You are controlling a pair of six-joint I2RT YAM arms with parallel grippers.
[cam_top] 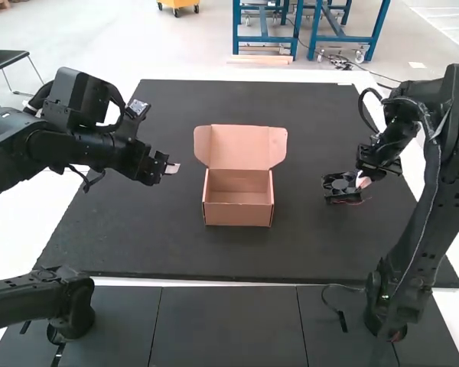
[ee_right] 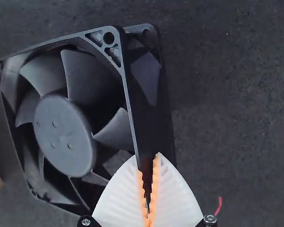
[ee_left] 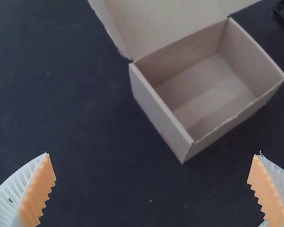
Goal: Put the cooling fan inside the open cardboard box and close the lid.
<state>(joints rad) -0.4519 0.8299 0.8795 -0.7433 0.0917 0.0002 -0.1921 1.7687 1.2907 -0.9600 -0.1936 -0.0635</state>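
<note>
Cardboard box: at the centre of the black mat on the desk, its lid flap standing open at the far side. Cooling fan: black, square-framed, to the right of the box and apart from it, low at the mat, with one frame edge clamped between the white ribbed fingers of the right gripper. Left gripper: held to the left of the box and apart from it, orange-padded fingers spread wide.

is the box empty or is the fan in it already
Empty. The cardboard box shows a bare floor inside; the cooling fan is outside, in the right gripper.
</note>
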